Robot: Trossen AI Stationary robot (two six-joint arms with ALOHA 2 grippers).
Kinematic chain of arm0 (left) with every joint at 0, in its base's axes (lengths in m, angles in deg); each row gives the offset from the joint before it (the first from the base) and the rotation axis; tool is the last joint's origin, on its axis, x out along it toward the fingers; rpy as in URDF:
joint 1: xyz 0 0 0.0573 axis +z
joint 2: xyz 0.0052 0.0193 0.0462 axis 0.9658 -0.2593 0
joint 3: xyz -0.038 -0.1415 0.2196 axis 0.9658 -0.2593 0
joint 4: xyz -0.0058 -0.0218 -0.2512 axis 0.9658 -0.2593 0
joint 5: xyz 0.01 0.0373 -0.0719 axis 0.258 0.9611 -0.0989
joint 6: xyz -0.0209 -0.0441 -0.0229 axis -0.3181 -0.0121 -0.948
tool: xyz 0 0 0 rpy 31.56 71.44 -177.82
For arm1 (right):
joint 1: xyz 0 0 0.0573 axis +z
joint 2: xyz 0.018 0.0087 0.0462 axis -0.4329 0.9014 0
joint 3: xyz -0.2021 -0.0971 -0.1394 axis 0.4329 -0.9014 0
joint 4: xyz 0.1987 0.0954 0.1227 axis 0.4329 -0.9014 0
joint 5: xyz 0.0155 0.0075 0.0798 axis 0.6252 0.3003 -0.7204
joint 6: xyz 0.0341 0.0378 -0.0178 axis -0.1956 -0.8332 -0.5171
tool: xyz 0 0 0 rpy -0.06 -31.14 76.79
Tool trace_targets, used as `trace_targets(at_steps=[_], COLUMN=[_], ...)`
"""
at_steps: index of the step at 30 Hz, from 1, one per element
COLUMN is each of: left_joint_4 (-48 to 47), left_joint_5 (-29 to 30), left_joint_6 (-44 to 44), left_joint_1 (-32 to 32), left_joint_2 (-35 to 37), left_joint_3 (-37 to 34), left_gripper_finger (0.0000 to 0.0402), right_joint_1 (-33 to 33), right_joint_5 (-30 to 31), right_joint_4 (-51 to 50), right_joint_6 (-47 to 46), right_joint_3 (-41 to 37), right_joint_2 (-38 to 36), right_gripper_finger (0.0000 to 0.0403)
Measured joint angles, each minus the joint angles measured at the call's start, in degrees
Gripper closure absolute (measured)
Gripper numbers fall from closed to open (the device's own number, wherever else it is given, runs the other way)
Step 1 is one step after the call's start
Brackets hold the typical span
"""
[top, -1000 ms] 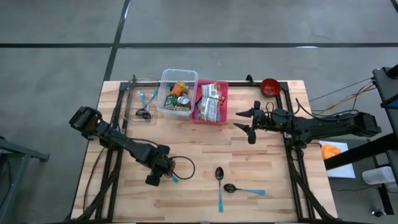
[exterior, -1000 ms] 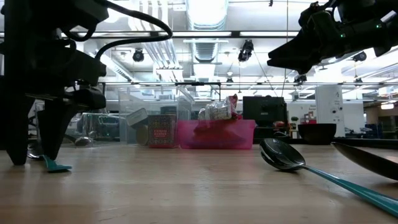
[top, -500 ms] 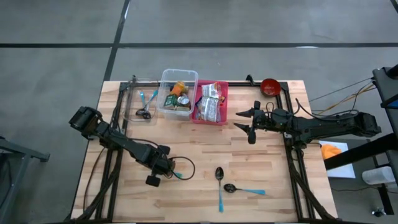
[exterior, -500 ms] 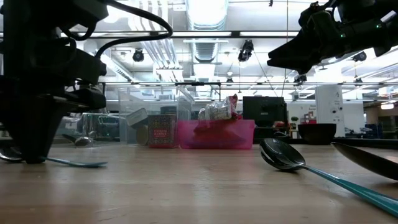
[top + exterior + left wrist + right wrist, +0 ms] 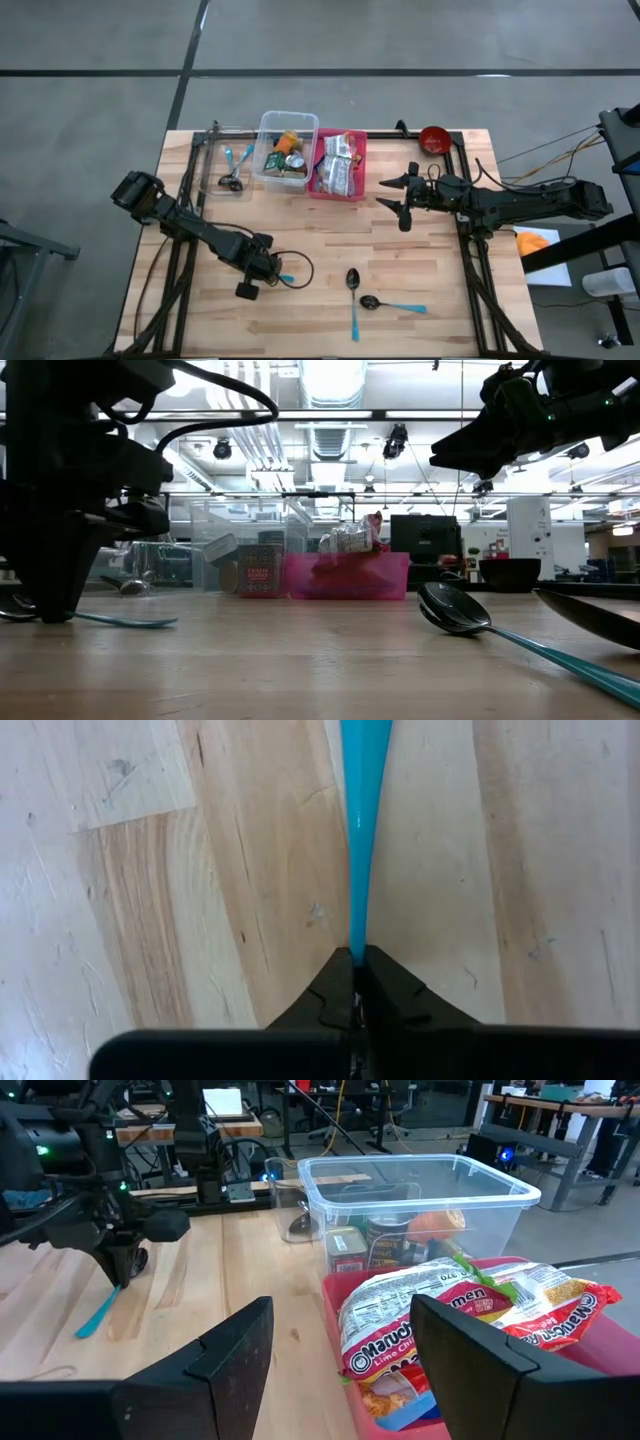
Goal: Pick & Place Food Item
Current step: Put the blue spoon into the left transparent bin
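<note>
My left gripper (image 5: 262, 272) stands at the table's near left, pointing down and shut on a teal-handled spoon (image 5: 130, 622) that lies on the wood. Its handle (image 5: 360, 820) runs out from the fingertips in the left wrist view. My right gripper (image 5: 400, 200) hangs open above the table's right half, next to the pink bin (image 5: 360, 150), and holds nothing. Ramen packets (image 5: 450, 1320) lie in that bin. A clear bin (image 5: 287, 148) beside it holds cans and other food. My left gripper pinches the spoon's teal handle at its thin part (image 5: 357, 935), near the bowl, between its two shut fingers. The fingers come from above, pointing down, and lie across the handle. The spoon lies flat on the table, its wide handle end (image 5: 165, 623) free.
Two more teal-handled spoons (image 5: 352, 290) (image 5: 385, 303) lie near the front middle. A clear tray (image 5: 215, 160) with spoons stands at the far left, a red bowl (image 5: 433, 138) at the far right. A black cable (image 5: 300, 265) loops by the left gripper.
My left gripper has shut on the spoon's handle without changing place. As the fingers closed, the spoon turned on the table: its teal handle now sticks out farther past the fingers.
</note>
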Motion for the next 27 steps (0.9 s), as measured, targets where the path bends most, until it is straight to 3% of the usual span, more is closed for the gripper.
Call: trace_targets(at_steps=[5, 12, 27], left_joint_4=[-1.4, -2.9, -1.3], left_joint_5=[1.4, 7.8, 36.4], left_joint_6=[-0.7, -0.7, -2.3], left_joint_1=[0.1, 0.1, 0.5], left_joint_2=[0.4, 7.8, 32.1], left_joint_3=[2.4, 3.8, 3.8], left_gripper_finger=[0.0392, 0.0392, 0.0392], right_joint_1=[0.0, 0.0, 0.0], right_joint_5=[0.0, 0.0, 0.0], right_joint_4=[0.0, 0.0, 0.0], right_joint_6=[0.0, 0.0, 0.0], right_joint_3=[0.0, 0.0, 0.0], right_joint_2=[0.0, 0.0, 0.0], right_gripper_finger=[0.0168, 0.0168, 0.0168])
